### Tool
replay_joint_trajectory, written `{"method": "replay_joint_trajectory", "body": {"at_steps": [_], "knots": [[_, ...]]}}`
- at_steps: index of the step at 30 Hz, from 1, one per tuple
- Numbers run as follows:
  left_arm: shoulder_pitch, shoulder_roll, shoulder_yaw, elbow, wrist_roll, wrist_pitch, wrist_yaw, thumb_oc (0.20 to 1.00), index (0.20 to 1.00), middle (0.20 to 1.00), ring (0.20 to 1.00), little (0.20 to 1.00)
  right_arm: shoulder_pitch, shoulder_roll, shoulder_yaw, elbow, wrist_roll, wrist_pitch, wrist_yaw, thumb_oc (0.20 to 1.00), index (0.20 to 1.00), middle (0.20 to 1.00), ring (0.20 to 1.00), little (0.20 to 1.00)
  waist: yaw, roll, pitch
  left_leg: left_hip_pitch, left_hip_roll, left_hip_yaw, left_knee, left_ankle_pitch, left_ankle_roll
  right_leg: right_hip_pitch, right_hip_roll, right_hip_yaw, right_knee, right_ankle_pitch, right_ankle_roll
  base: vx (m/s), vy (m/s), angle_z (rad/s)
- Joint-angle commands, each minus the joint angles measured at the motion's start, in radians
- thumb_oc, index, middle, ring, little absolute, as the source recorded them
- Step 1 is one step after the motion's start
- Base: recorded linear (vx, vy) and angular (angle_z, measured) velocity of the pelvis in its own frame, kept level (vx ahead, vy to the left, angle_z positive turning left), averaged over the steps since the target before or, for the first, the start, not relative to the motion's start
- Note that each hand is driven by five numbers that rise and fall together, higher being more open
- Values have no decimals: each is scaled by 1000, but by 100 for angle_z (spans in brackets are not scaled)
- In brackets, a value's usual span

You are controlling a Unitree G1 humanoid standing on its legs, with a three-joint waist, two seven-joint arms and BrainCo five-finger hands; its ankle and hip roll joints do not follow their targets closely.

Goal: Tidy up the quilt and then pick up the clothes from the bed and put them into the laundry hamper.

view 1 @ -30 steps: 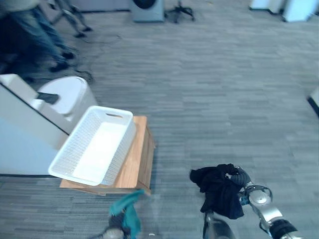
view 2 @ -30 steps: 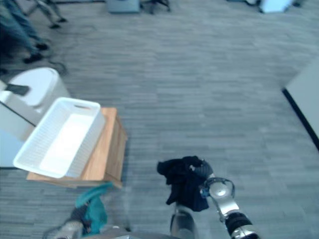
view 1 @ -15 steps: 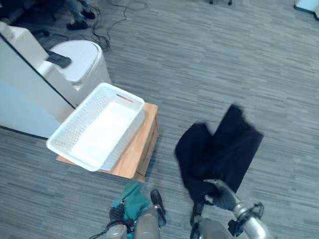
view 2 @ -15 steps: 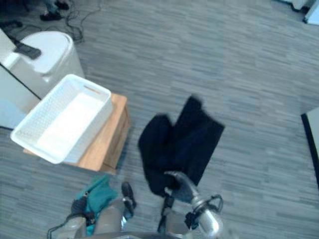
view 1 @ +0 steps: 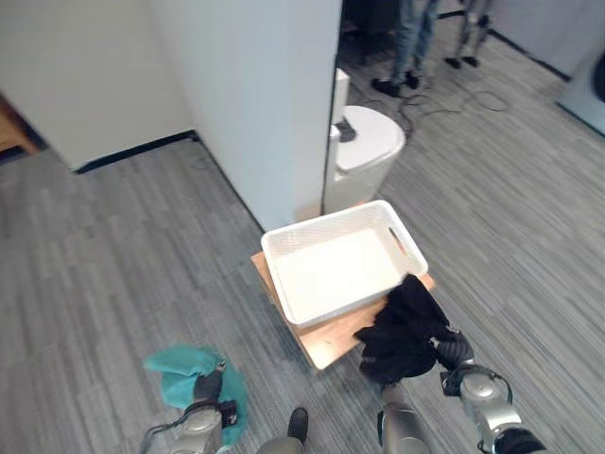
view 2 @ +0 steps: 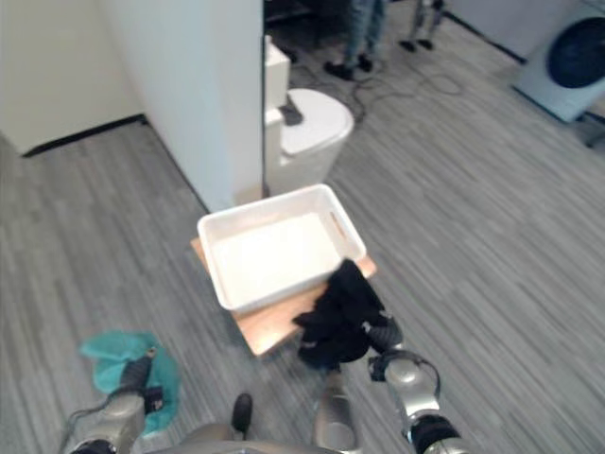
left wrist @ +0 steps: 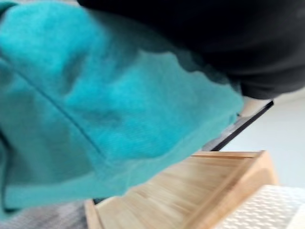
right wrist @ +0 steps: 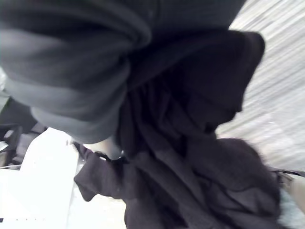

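Note:
The white mesh laundry hamper (view 1: 340,270) stands on a low wooden stand (view 1: 326,342) in front of me. It looks empty. My right hand (view 1: 454,350) is shut on a bunched black garment (view 1: 402,326), which hangs against the hamper's near right corner. In the right wrist view the black garment (right wrist: 190,143) hangs in folds past the hand. At the lower left, my left hand (view 1: 205,388) is shut on a teal garment (view 1: 184,371), low over the floor. The teal garment (left wrist: 95,109) shows up close in the left wrist view, with the wooden stand (left wrist: 200,186) behind it.
A white partition wall (view 1: 274,95) rises just behind the hamper. Beside it stands a white round-lidded bin (view 1: 371,142). A person's legs (view 1: 411,38) stand at the back. Grey plank floor (view 1: 95,246) lies open to the left and right.
The camera has swung round, so the hamper now sits straight ahead. The black garment, flared out half a second ago, hangs bunched by the hamper's corner. The teal garment stays in my left hand.

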Motion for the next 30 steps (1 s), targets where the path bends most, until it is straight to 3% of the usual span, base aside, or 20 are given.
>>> {"method": "replay_joint_trajectory", "body": {"at_steps": [1,4,5,6,8,9,10,11,12,13,14,15,19,21,23,24,26,27,30], "knots": [[-18,46,50,-28,53,-18,-24,200,200,200,200,200,-79,-15,-39,-27,-9,-30,-14,200,200,200,200,200,28,-60,35,48,95,63,-1,-108,-101,96,-38,-41,72,-41,53,118,-476,112],[-16,40,69,0,64,-15,-4,200,200,200,200,200,-54,11,-18,7,-17,-32,-7,200,200,200,200,200,30,-53,23,32,169,40,-30,-75,-132,112,13,-59,38,-51,44,119,-453,65],[-16,40,69,0,64,-15,-4,200,200,200,200,200,-54,11,-18,7,-17,-32,-7,200,200,200,200,200,30,-53,23,32,169,40,-30,-75,-132,112,13,-59,37,-51,44,32,-315,12],[-11,31,80,1,55,-21,4,200,200,200,200,200,-52,12,-9,33,-8,-46,-8,200,200,200,200,200,33,-41,20,1,202,33,-42,-39,-145,116,50,-71,4,-55,38,7,-219,-7],[-10,18,83,-1,54,-22,6,200,200,200,200,200,-42,7,-11,38,-3,-53,-5,200,200,200,200,200,32,-29,18,-18,207,46,-42,-27,-143,113,59,-86,2,-67,34,12,-248,-11],[-56,-17,29,-12,130,-33,118,200,200,200,200,200,-43,-4,-15,43,21,-68,-26,200,200,200,200,200,12,-30,30,-46,180,158,7,-34,-123,128,48,-138,2,-85,26,6,-211,4],[-57,-18,29,-12,131,-33,119,200,200,200,200,200,-43,-4,-16,42,21,-68,-26,200,200,200,200,200,12,-30,32,-48,180,158,13,-38,-122,129,47,-138,2,-85,26,-50,-182,33],[-49,-28,34,-23,140,-24,116,200,200,200,200,200,-47,-17,-10,49,37,-72,-31,200,200,200,200,200,18,-32,39,-62,149,189,52,-55,-114,130,46,-149,2,-86,19,-175,-156,83],[-71,-32,9,-28,152,-18,133,200,200,200,200,200,-55,-42,-21,27,36,-75,-43,200,200,200,200,200,-7,-43,48,-113,65,282,148,-99,-83,122,52,-169,2,-89,-2,-174,-156,68],[-71,-32,9,-28,152,-18,133,200,200,200,200,200,-55,-42,-22,27,36,-75,-43,200,200,200,200,200,-7,-41,47,-119,65,281,157,-104,-83,121,53,-170,2,-89,-2,-155,-134,49],[-54,-57,-5,-58,124,-20,95,200,200,200,200,200,-57,-63,-45,26,39,-79,-42,200,200,200,200,200,-9,-29,43,-127,58,327,149,-105,-70,115,63,-185,2,-92,-10,-18,-41,41],[-56,-17,-4,-107,123,-21,51,200,200,200,200,200,-62,-98,-71,-16,30,-76,-56,200,200,200,200,200,-25,-15,41,-113,62,384,102,-93,-63,120,73,-212,2,-83,-9,-18,-43,50],[-73,34,11,-115,115,-17,12,200,200,200,200,200,-74,-129,-109,-110,14,-68,-57,200,200,200,200,200,-46,-25,36,-82,72,376,28,-58,-63,135,77,-241,2,-71,-6,8,-16,27],[-47,56,47,-136,113,-10,7,200,200,200,200,200,-85,-169,-133,-207,-40,-58,-55,200,200,200,200,200,-50,-46,34,-36,87,386,-34,-38,-58,107,86,-241,80,-68,3,-16,5,22],[-46,66,57,-135,123,-7,6,200,200,200,200,200,-98,-189,-146,-255,-65,-55,-57,200,200,200,200,200,-53,-48,40,-27,96,388,-43,-30,-57,78,93,-218,134,-75,20,-70,-15,-9],[-55,74,61,-123,129,-9,10,200,200,200,200,200,-116,-202,-166,-308,-82,-62,-71,200,200,200,200,200,-63,-45,43,-36,107,373,-50,-23,-59,45,117,-136,184,-91,47,-54,-34,-7],[-60,81,61,-123,130,-10,11,200,200,200,200,200,-134,-219,-171,-348,-97,-64,-77,200,200,200,200,200,-60,-41,48,-34,116,364,-50,-20,-63,42,112,-110,206,-96,50,-59,-92,8],[-66,89,55,-107,138,-11,17,200,200,200,200,200,-152,-232,-172,-433,-120,-70,-82,200,200,200,200,200,-52,-55,39,-49,119,356,-50,-10,-69,77,89,-104,147,-103,18,-49,-120,18],[-41,91,69,-130,148,-5,15,200,200,200,200,200,-180,-248,-168,-496,-143,-60,-70,200,200,200,200,200,-35,-69,17,-42,116,355,-50,-17,-73,120,70,-127,77,-95,13,75,-88,21]]}}
